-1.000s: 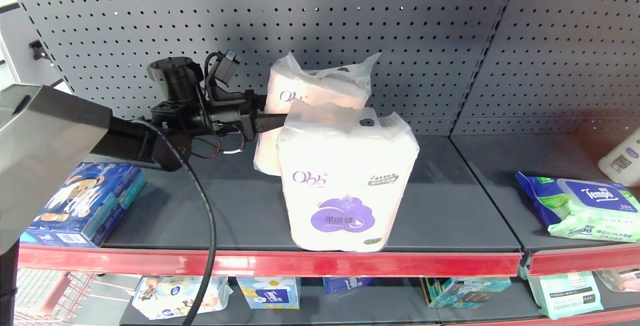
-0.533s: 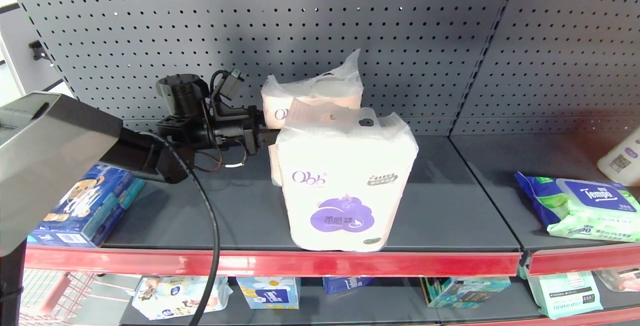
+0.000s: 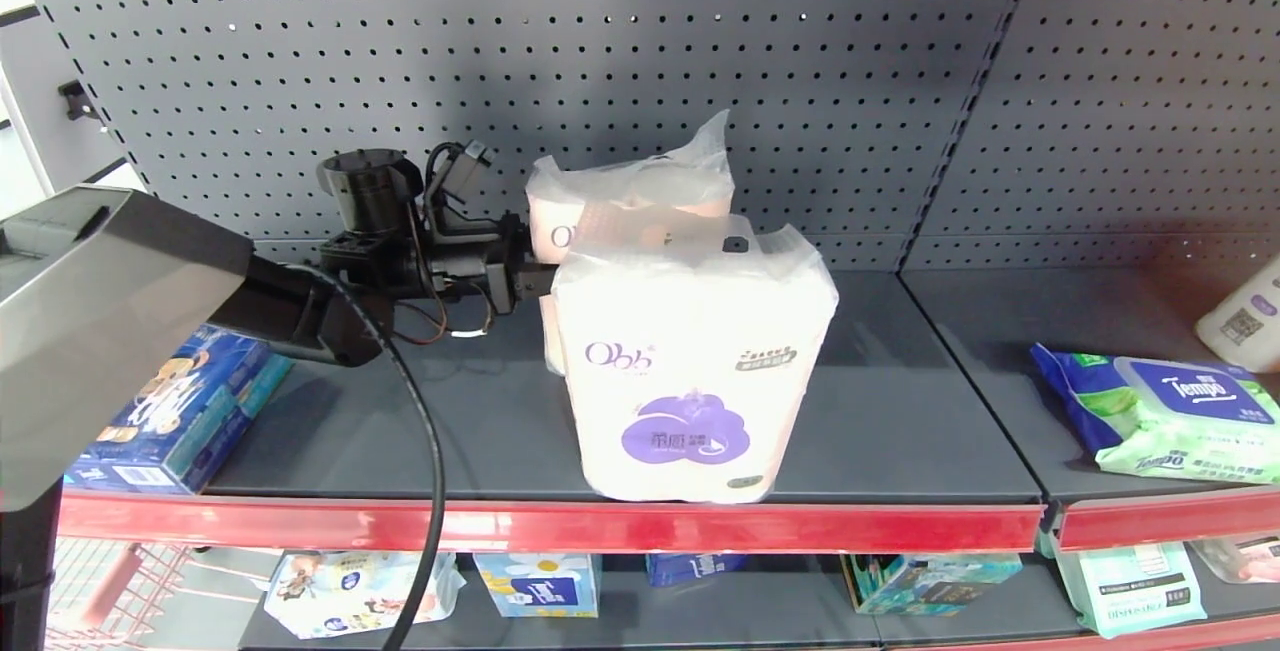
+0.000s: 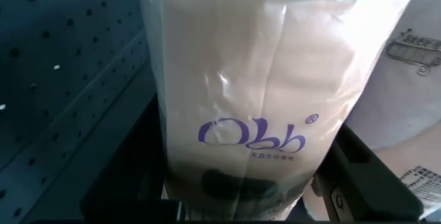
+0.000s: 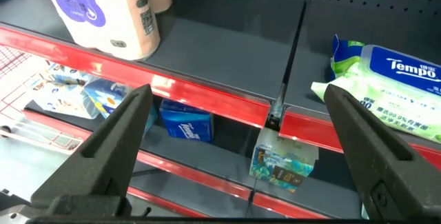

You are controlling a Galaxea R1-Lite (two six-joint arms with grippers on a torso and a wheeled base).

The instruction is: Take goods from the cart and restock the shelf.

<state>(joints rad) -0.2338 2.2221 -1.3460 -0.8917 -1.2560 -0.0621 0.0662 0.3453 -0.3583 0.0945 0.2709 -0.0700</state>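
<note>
On the shelf [image 3: 900, 401], behind the front toilet-paper pack [image 3: 695, 371], the left pincer [image 3: 535, 279] pinches a second pack [image 3: 640, 196] by its sides. The right pincer [image 5: 238, 93] hangs spread before the shelf's red edge.

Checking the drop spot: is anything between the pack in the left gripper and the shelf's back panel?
Nothing visible. The held pack is in the left gripper behind the front pack; the shelf toward the pegboard looks bare.
</note>
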